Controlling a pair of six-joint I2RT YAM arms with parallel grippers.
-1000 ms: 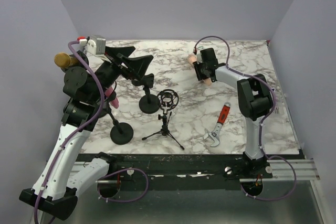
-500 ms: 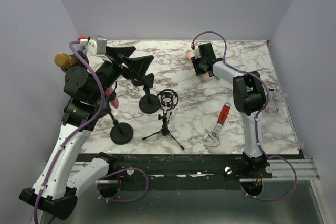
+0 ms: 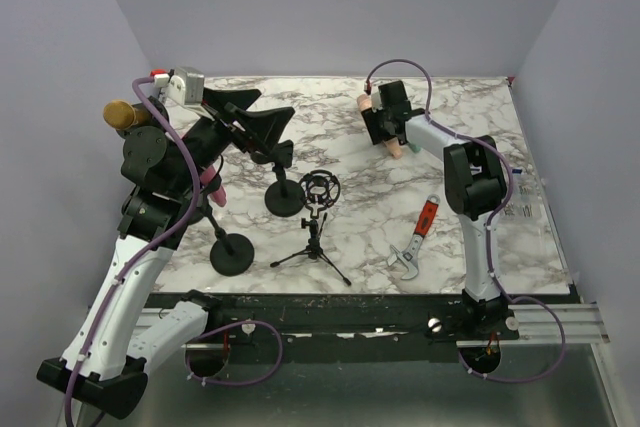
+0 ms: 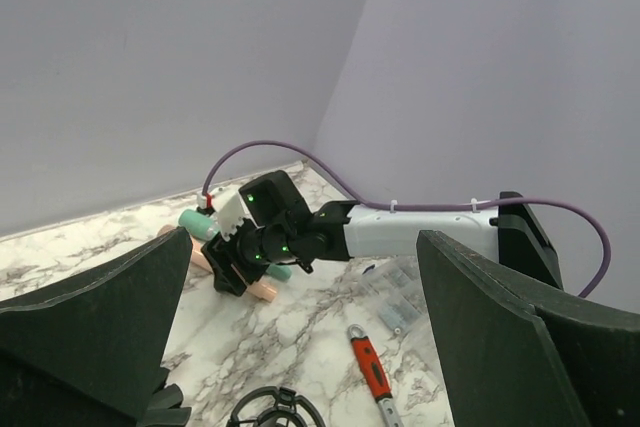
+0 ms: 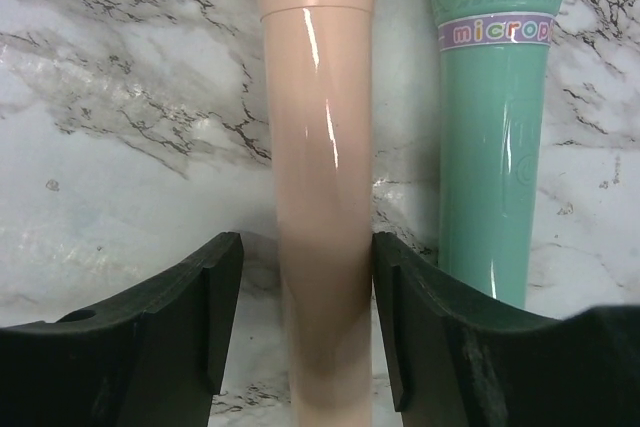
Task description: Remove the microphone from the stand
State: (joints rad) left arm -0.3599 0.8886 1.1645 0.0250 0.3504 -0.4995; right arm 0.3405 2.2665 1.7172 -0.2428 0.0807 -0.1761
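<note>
A peach microphone lies flat on the marble at the back, beside a teal microphone. My right gripper straddles the peach one with its jaws open, and a gap shows on the left side. In the top view the right gripper covers most of the peach microphone. The tripod stand has an empty ring mount. A pink microphone sits tilted on a round-base stand. My left gripper hangs high at the left, wide open and empty.
A second round-base stand stands behind the tripod. A red-handled wrench lies at the right, near a clear plastic bag. A golden microphone shows by the left arm near the wall.
The right gripper shifted slightly back and left with the peach microphone, and its jaws then spread apart around it. The left arm stayed still.
</note>
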